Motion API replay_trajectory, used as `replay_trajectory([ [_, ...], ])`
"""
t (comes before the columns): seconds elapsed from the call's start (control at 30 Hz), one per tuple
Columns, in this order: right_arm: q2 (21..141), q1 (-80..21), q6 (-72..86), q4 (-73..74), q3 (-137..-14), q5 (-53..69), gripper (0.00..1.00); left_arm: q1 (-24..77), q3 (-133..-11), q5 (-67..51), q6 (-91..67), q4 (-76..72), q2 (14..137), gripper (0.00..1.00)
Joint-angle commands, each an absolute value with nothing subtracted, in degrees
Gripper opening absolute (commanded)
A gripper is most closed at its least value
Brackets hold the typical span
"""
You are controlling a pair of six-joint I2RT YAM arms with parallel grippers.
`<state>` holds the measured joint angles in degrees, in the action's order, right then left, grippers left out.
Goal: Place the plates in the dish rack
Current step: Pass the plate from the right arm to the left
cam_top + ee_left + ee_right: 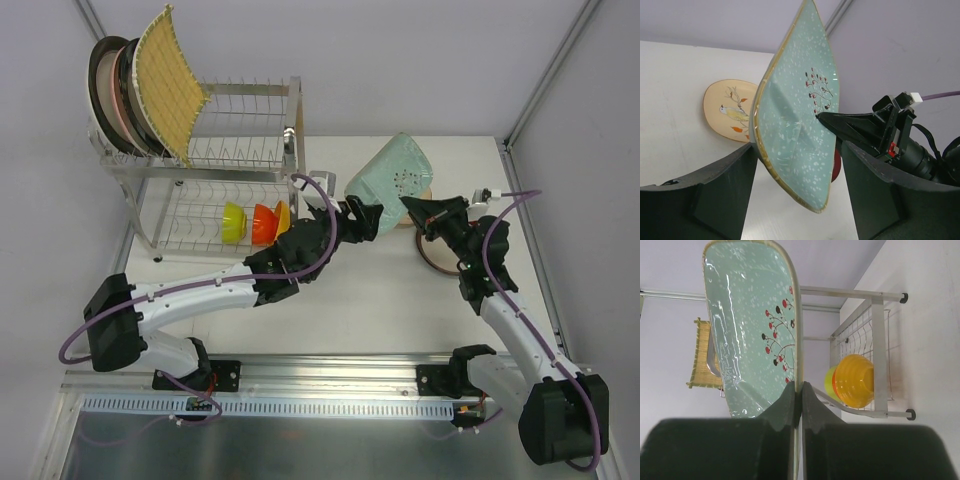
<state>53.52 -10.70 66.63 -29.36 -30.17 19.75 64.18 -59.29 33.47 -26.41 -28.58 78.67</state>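
Right jaws tight on teal dish (750, 330)

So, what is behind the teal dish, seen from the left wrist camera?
A beige bird plate lies on the table, its right part covered by the teal dish. A sliver of a red-rimmed plate shows too; its rest is hidden.

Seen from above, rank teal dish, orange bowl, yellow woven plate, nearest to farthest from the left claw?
1. teal dish, right at the left gripper.
2. orange bowl, lower tier of the dish rack, to its left.
3. yellow woven plate, upper tier, far left.
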Motion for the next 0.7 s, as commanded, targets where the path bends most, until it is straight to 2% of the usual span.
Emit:
replay_trajectory([
  [0.0, 50.98, -11.43, 70.31, -41.84, -31.64, 18.2, 0.01, 64.95, -61.26, 36.12, -25.22, -34.27, 79.1, 0.66],
  [0.17, 50.8, -11.78, 70.23, -42.01, -30.59, 16.88, 0.01, 65.21, -61.0, 37.44, -26.1, -35.33, 79.8, 0.59],
  [0.67, 49.04, -13.18, 67.59, -39.81, -30.76, 14.68, 0.01, 65.74, -63.1, 40.51, -28.91, -35.42, 82.7, 0.59],
])
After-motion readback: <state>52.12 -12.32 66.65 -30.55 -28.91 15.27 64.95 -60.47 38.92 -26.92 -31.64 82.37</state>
